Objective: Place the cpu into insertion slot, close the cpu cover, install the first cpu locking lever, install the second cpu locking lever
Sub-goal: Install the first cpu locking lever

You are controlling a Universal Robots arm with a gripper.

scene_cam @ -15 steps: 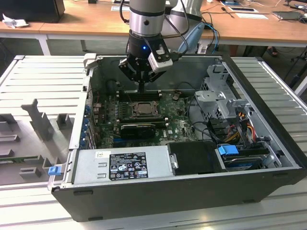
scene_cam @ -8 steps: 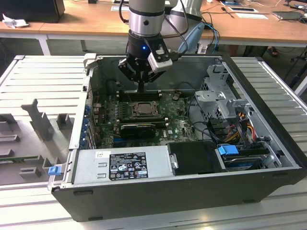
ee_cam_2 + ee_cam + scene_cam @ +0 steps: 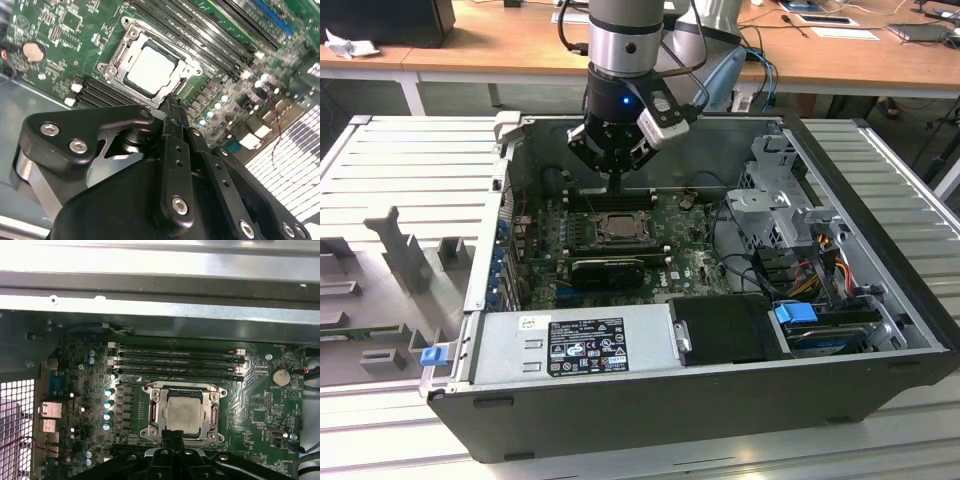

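Second wrist view has the claw (image 3: pixel 172 104) clenched on nothing at the edge of the cover (image 3: pixel 119 59), the cpu (image 3: pixel 150 70) seated beneath its window; a sideways slip there could, I judge, gouge the board (image 3: pixel 60 30).

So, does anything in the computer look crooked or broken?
Nothing stands out. The cpu sits flat and straight, the cover lies flat around it, and the gripper is by the cover's edge.
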